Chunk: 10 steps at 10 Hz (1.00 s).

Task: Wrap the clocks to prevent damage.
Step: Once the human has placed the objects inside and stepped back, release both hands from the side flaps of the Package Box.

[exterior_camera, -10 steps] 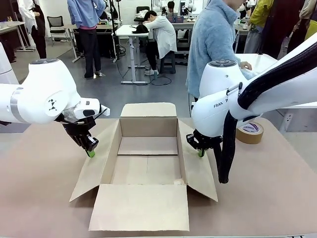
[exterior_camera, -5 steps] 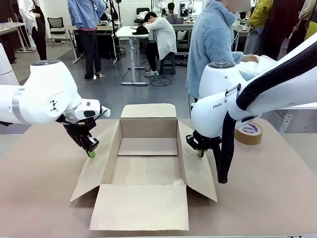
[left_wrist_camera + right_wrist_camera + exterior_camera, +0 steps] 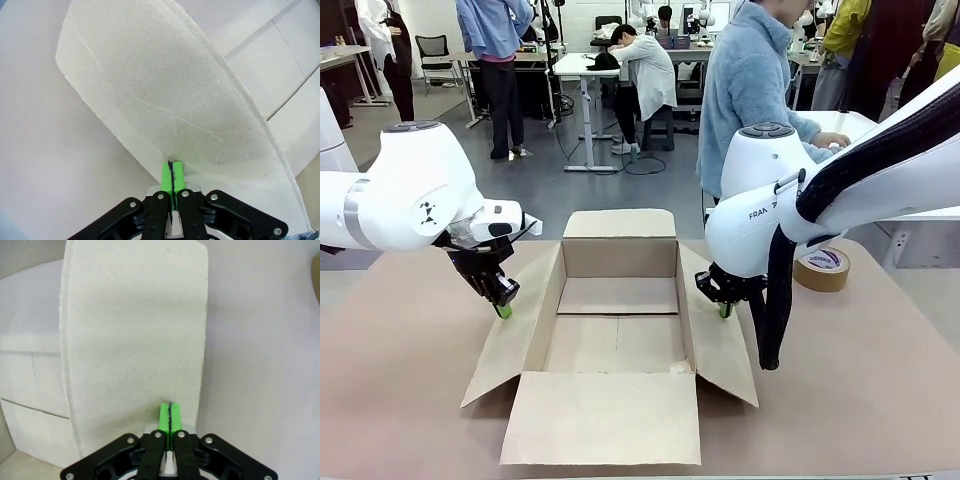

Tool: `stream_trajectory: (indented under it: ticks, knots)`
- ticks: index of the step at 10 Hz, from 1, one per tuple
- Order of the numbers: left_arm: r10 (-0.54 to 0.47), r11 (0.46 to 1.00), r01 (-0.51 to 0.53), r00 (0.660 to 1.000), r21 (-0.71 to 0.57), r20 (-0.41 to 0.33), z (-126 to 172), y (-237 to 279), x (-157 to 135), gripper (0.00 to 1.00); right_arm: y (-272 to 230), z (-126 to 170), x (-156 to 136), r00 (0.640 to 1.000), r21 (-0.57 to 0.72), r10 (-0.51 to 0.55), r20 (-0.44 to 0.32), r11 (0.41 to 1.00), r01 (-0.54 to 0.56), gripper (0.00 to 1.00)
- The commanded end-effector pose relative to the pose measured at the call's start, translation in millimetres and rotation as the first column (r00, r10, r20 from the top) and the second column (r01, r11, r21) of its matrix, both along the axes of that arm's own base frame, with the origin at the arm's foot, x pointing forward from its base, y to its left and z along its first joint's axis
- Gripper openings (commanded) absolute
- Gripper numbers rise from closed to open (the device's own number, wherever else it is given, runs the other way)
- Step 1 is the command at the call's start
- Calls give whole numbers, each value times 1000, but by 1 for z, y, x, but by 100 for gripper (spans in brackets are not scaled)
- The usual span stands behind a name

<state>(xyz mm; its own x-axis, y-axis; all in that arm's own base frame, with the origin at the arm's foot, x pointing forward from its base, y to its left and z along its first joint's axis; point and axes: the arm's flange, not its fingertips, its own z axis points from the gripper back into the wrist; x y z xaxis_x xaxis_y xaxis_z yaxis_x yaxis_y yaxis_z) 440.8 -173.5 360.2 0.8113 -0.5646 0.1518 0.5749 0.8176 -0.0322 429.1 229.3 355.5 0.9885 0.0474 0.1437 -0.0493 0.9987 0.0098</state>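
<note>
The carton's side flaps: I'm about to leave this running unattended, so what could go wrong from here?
1. The left end effector and right end effector, both shut, meet the side flaps with pad tips alone; one might slip off, letting a flap swing inward.
2. Uneven pressure could slide the carton sideways.
3. The right arm's black cable hangs near the tape roll and could knock it.

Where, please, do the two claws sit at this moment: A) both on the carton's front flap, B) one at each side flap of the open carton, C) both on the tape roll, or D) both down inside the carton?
B: the shut left claw points down at the left flap of the carton and the shut right claw at its right flap, with the tape roll lying apart.
</note>
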Motion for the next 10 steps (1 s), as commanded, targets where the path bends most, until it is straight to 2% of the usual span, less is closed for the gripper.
stream_trajectory:
  ticks: [1,10]
  knots:
    - [-2,1000,2,1000,4,-9,-1,0,-1,0,1,-1,-1,1000,-19,-14,9,1000,14,1]
    - [-2,1000,2,1000,4,-9,-1,0,-1,0,1,-1,-1,1000,-19,-14,9,1000,14,1]
